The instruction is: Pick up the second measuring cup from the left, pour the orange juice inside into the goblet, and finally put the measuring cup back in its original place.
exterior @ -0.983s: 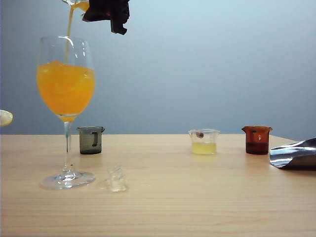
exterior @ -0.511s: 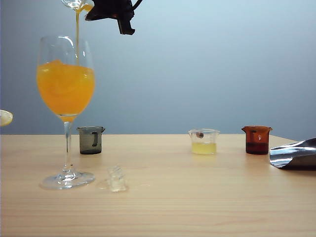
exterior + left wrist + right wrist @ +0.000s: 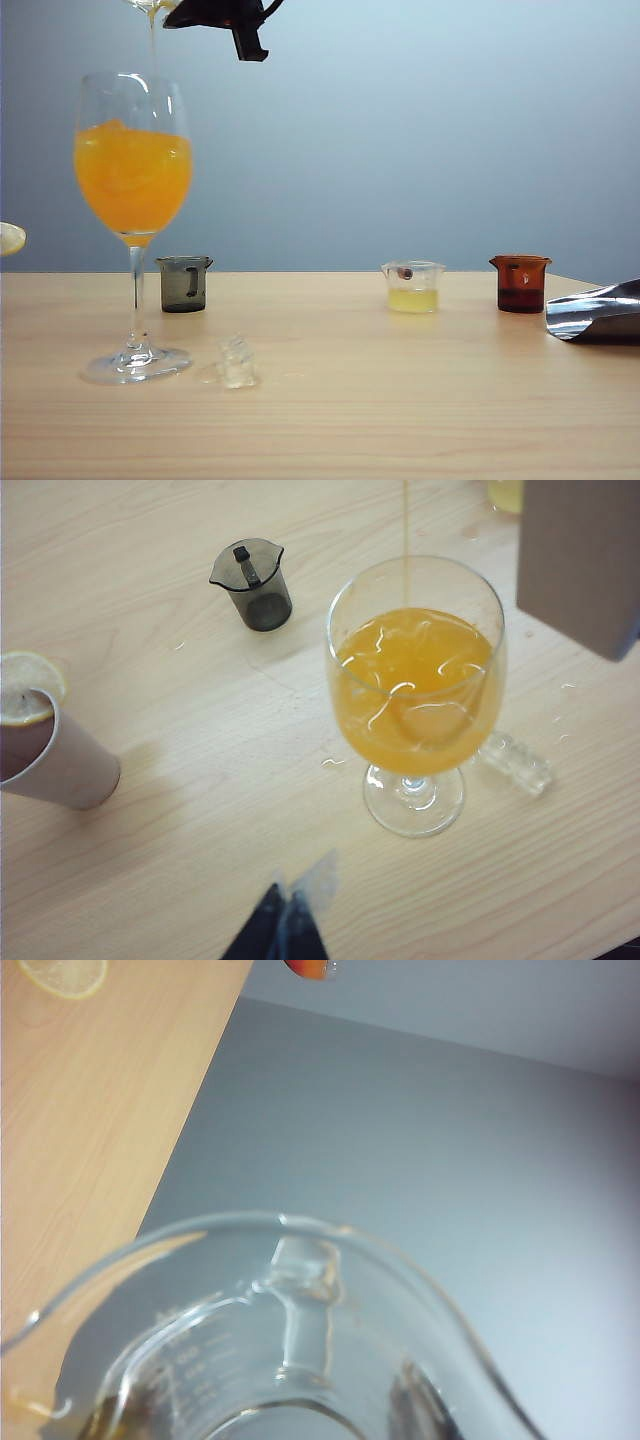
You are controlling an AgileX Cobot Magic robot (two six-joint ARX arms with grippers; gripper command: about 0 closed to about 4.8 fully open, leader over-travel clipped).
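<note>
High over the goblet [image 3: 133,225], the right gripper [image 3: 222,14] clamps the second measuring cup [image 3: 150,5], tipped hard over. A thin thread of orange juice [image 3: 405,530] falls into the bowl, already well filled. The left gripper [image 3: 283,927] hovers well above the table; its opening I cannot tell.

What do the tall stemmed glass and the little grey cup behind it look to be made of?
The goblet looks like clear, glossy glass: the orange juice shows straight through and the bowl carries sharp highlights. The smoky grey cup is see-through and tinted with a moulded handle; tinted glass or plastic, hard to tell which.
</note>
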